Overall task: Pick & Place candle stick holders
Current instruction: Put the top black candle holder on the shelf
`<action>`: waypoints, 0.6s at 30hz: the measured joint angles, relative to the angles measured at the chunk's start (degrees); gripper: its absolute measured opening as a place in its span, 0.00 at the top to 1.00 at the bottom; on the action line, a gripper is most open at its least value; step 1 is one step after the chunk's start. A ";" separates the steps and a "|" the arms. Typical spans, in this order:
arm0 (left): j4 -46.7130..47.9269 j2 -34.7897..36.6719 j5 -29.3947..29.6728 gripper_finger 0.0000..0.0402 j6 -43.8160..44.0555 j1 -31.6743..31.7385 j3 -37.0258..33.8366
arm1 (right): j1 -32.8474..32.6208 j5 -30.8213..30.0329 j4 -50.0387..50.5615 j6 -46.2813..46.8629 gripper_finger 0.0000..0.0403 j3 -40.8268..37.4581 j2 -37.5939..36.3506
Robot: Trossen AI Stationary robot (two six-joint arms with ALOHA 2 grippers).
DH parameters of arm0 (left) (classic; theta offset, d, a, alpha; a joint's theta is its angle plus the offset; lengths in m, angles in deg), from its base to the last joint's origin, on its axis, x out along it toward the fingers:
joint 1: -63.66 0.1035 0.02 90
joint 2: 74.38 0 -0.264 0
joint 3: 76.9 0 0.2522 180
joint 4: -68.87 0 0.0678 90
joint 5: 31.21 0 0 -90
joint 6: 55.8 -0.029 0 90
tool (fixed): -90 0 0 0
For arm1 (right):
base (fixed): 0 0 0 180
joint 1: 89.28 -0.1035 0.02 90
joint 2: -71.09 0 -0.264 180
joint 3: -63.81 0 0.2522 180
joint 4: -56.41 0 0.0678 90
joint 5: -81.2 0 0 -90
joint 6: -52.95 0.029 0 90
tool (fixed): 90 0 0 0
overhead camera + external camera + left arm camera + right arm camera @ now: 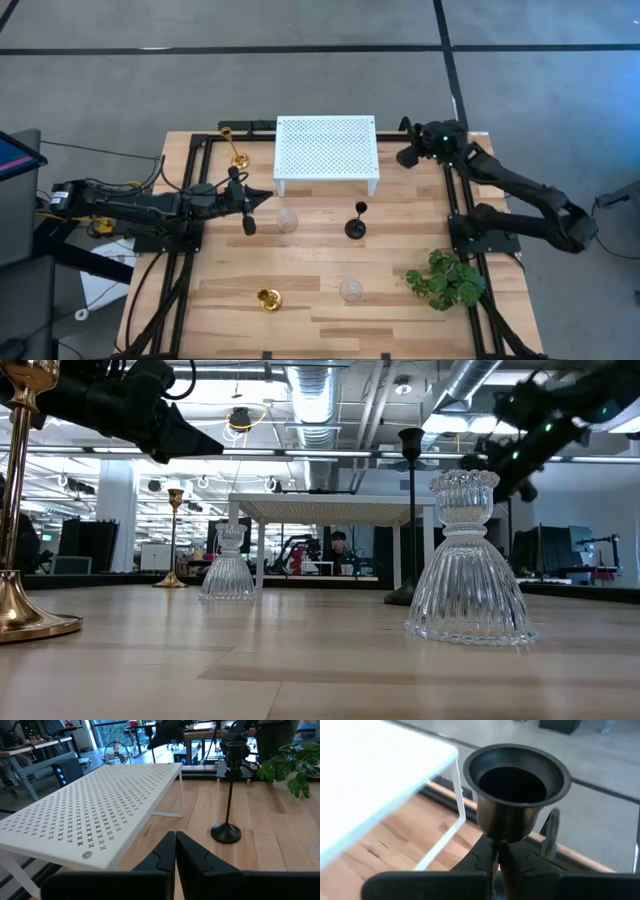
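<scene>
At the far right corner of the worktop [230, 300], beside the platform:
Held piece: your right hand [496, 854] pinches a black cup-topped holder [515, 787] by its stem, just right of the white platform [327, 150].
Other holders: tall black holder [356, 222] and one glass holder [288, 220] near the platform's front; a second glass holder [351, 290] and tall gold holder [268, 298] nearer; tall gold holder [236, 150] far left.
Left hand [268, 197]: fingers pressed together, empty, left of the first glass holder.
Plant [447, 279]: near right.
</scene>
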 joint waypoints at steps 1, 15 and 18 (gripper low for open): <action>0.00 0.00 0.00 0.97 0.00 -0.01 0.00 | 0.00 0.00 1.79 0.00 0.99 1.42 -1.09; -0.02 0.00 0.01 0.97 0.00 0.01 0.00 | -8.62 0.28 10.00 -7.09 1.00 27.06 5.59; 0.00 0.00 0.00 0.97 0.02 0.01 0.00 | -9.55 0.45 10.03 -8.71 1.00 31.79 10.84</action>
